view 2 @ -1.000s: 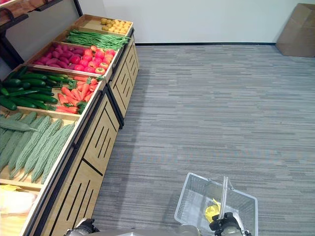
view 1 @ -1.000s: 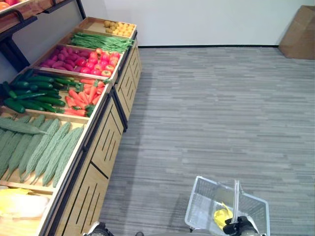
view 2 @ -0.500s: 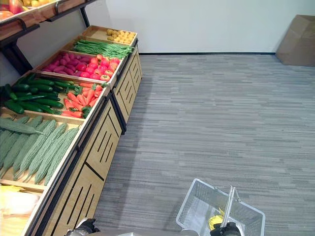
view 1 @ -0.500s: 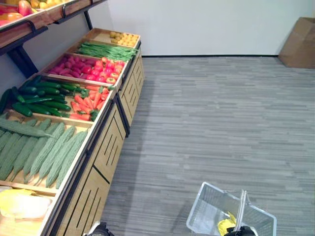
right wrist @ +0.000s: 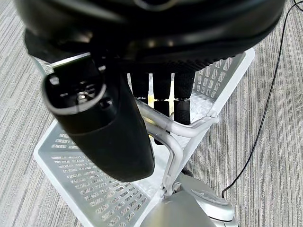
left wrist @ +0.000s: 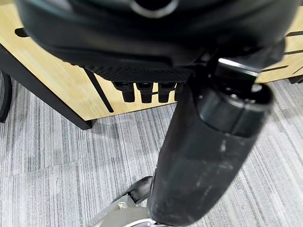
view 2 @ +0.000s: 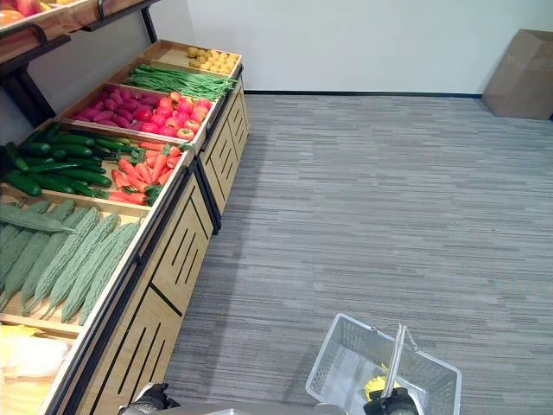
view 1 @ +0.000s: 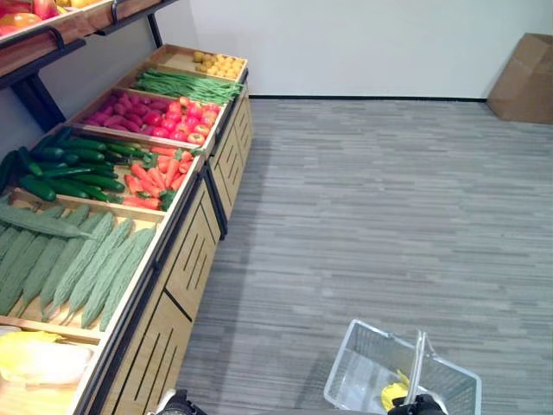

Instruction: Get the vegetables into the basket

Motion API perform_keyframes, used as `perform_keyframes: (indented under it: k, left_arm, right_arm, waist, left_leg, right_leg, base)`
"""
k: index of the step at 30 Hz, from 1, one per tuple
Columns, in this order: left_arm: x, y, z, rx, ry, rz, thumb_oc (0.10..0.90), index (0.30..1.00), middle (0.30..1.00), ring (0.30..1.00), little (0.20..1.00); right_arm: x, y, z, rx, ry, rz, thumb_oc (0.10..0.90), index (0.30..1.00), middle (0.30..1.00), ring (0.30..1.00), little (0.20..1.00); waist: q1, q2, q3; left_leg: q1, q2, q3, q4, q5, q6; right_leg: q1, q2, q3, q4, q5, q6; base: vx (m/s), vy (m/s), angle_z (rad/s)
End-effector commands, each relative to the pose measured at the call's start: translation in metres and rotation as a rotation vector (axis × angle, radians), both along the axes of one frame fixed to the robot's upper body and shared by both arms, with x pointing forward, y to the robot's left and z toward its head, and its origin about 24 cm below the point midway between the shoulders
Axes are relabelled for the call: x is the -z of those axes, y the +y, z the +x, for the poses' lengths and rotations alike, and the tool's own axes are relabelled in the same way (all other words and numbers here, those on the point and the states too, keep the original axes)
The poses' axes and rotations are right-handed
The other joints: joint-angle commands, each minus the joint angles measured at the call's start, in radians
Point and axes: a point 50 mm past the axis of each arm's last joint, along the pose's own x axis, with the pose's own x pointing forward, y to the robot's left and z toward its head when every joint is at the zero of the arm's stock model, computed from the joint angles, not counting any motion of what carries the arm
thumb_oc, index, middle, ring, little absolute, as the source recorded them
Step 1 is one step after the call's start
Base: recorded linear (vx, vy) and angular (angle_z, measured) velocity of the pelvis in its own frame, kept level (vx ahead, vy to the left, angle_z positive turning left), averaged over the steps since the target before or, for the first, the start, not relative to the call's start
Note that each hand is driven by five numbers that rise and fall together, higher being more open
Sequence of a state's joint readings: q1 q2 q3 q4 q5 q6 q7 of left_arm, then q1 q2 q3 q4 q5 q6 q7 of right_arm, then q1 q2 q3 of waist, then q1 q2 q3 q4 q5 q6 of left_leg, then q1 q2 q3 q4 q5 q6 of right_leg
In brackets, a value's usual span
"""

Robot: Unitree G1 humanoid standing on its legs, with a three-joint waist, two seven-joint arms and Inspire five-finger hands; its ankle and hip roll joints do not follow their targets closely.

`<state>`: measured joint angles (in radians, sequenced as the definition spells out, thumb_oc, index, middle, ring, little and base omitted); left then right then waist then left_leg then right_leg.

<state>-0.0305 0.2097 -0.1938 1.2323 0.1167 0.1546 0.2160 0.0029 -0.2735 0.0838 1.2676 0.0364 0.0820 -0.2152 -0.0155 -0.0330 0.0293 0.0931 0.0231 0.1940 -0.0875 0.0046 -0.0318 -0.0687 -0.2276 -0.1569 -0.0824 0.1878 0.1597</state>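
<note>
Two hands sit low in the scene. The right hand (right wrist: 161, 90) curls its fingers round the handle (right wrist: 175, 142) of a white mesh basket (view 1: 367, 367), which hangs over the grey carpet floor (view 1: 389, 199) with something yellow (view 1: 394, 394) inside. The left hand (left wrist: 147, 87) hangs beside a wooden produce stand (view 1: 186, 259), fingers spread and holding nothing. Along the stand's bins lie pale green bitter gourds (view 1: 78, 264), dark cucumbers (view 1: 69, 164), carrots (view 1: 155, 177), tomatoes (view 1: 181, 121) and green beans (view 1: 186, 85). A cardboard box (view 1: 523, 65) stands by the far wall.
</note>
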Motion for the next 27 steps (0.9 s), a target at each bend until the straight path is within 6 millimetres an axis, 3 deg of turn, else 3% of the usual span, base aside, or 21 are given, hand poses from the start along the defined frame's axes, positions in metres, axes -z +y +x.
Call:
perform_keyframes:
  k: [1, 6, 9, 15, 18, 21, 24, 27]
  left_arm:
    - [-0.008, 0.016, 0.02, -0.03, -0.047, 0.056, 0.9, 1.0, 1.0, 1.0, 1.0]
    - [-0.011, 0.018, 0.028, -0.021, -0.072, 0.062, 0.9, 1.0, 1.0, 1.0, 1.0]
    - [-0.012, 0.018, 0.03, -0.021, -0.085, 0.07, 0.9, 1.0, 1.0, 1.0, 1.0]
    - [-0.016, 0.022, 0.038, 0.01, -0.106, 0.092, 0.9, 1.0, 1.0, 1.0, 1.0]
    - [-0.016, 0.023, 0.038, 0.019, -0.096, 0.107, 0.9, 1.0, 1.0, 1.0, 1.0]
    - [-0.016, 0.023, 0.037, 0.018, -0.091, 0.109, 0.9, 1.0, 1.0, 1.0, 1.0]
    - [-0.015, 0.021, 0.036, 0.009, -0.092, 0.097, 0.9, 1.0, 1.0, 1.0, 1.0]
    - [-0.013, 0.017, 0.033, 0.007, -0.085, 0.086, 0.9, 1.0, 1.0, 1.0, 1.0]
  right_arm:
    - [-0.001, -0.001, 0.008, -0.053, 0.016, -0.018, 0.4, 0.3, 0.3, 0.3, 0.3]
    - [-0.006, -0.003, 0.023, -0.044, -0.037, -0.017, 0.4, 0.3, 0.3, 0.3, 0.3]
    - [-0.008, -0.001, 0.033, -0.06, -0.072, -0.018, 0.4, 0.3, 0.3, 0.3, 0.3]
    - [-0.008, 0.001, 0.038, -0.074, -0.091, -0.015, 0.4, 0.3, 0.3, 0.3, 0.3]
    - [-0.008, 0.004, 0.039, -0.089, -0.093, -0.016, 0.4, 0.3, 0.3, 0.3, 0.3]
    - [-0.006, 0.007, 0.035, -0.096, -0.08, -0.012, 0.4, 0.3, 0.3, 0.3, 0.3]
    - [-0.003, 0.01, 0.028, -0.098, -0.059, 0.0, 0.4, 0.3, 0.3, 0.3, 0.3]
    - [-0.002, 0.009, 0.022, -0.089, -0.05, 0.0, 0.4, 0.3, 0.3, 0.3, 0.3]
  waist:
    - [0.007, -0.034, 0.068]
    - [0.017, -0.047, 0.112]
    - [0.018, -0.046, 0.146]
    - [0.006, -0.05, 0.178]
    - [-0.022, -0.064, 0.195]
    - [-0.04, -0.064, 0.195]
    - [-0.061, -0.061, 0.19]
    - [-0.071, -0.05, 0.179]
  left_leg:
    - [-0.096, -0.021, -0.04, 0.076, -0.029, 0.02]
    - [-0.112, -0.056, -0.035, 0.124, -0.068, 0.051]
    - [-0.117, -0.073, -0.036, 0.154, -0.092, 0.072]
    - [-0.099, -0.077, -0.043, 0.145, -0.107, 0.07]
    - [-0.059, -0.081, -0.063, 0.116, -0.114, 0.059]
    - [-0.007, -0.081, -0.074, 0.092, -0.129, 0.05]
    - [0.061, -0.079, -0.104, 0.073, -0.157, 0.04]
    - [0.097, -0.062, -0.125, 0.064, -0.174, 0.027]
  right_leg:
    - [0.031, -0.085, 0.016, 0.144, -0.097, 0.074]
    - [-0.018, -0.117, 0.039, 0.225, -0.046, 0.085]
    - [-0.051, -0.124, 0.047, 0.297, -0.016, 0.073]
    - [-0.126, -0.074, 0.029, 0.225, -0.001, 0.058]
    - [-0.217, -0.032, 0.004, 0.122, 0.048, 0.063]
    - [-0.237, 0.004, -0.031, 0.064, 0.075, 0.07]
    - [-0.281, 0.039, -0.055, 0.051, 0.096, 0.065]
    - [-0.28, 0.043, -0.065, 0.081, 0.09, 0.047]
  base:
    - [0.02, 0.101, -0.12]
    - [0.04, 0.144, -0.09]
    - [0.07, 0.159, -0.17]
    - [0.1, 0.026, -0.12]
    - [0.2, -0.033, 0.13]
    - [0.23, -0.035, 0.33]
    - [0.3, -0.094, 0.45]
    - [0.22, -0.134, 0.24]
